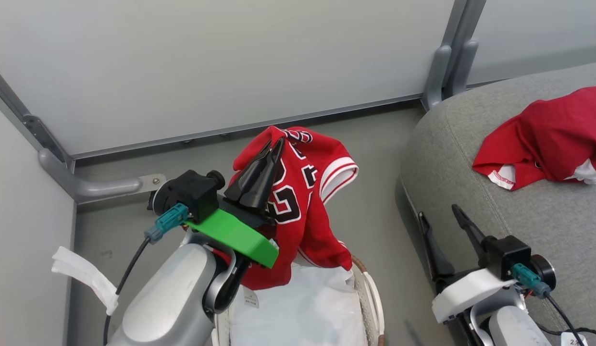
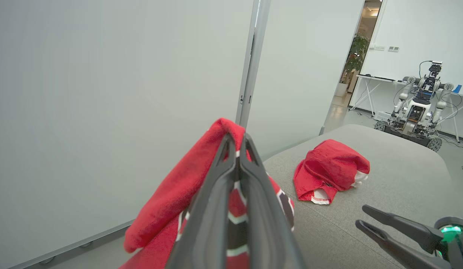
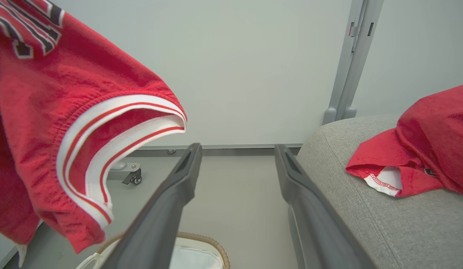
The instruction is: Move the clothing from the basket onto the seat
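Left jaws pinch the jersey (image 1: 307, 202) at a top fold; it hangs above the basket (image 1: 373, 293), seat (image 1: 519, 206) at 3 o'clock. Light, limp, drapes long; fold grip should hold. Right jaws open, empty.

two red garments (image 1: 303, 202) (image 1: 543, 134), one basket (image 1: 372, 288), one grey seat (image 1: 519, 211), two hands (image 1: 274, 142) (image 1: 438, 211)

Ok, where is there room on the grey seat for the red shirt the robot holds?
The seat is bare between its rounded corner and the plain red garment. Crowded: where that garment lies.
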